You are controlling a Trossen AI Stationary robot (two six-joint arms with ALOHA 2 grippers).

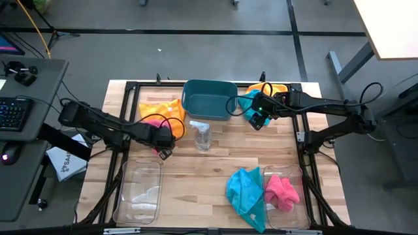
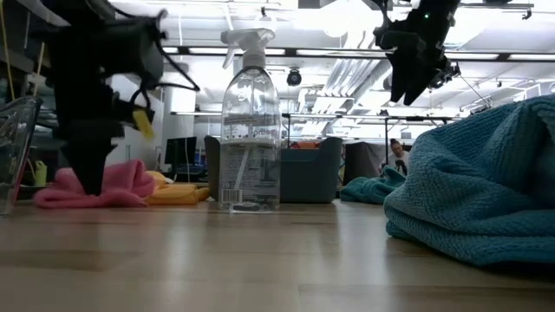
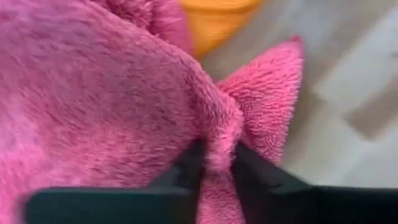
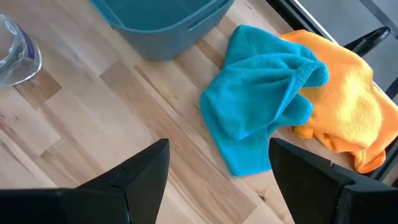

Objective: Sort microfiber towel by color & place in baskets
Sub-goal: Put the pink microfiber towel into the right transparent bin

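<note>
No text can be read for certain. The clear spray bottle (image 2: pixel 250 130) near the middle of the tabletop bears faint print too small to make out. A white paper (image 1: pixel 65 163) off the tabletop's left edge shows dark letters, cut off.

The pink towel (image 3: pixel 124 93) overflows the left wrist view; its hidden extent perhaps large.

We see our right gripper (image 4: pixel 219 163) held open above the wooden tabletop (image 4: pixel 112 118), its dark fingers (image 4: pixel 140 171) spread wide apart. Beyond them a blue towel (image 4: pixel 261 99) lies crumpled, touching an orange towel (image 4: pixel 339 93). Near the blue towel stands the dark teal tub (image 4: pixel 165 22), and a clear spray bottle (image 4: pixel 17 53) sits farther off.
</note>
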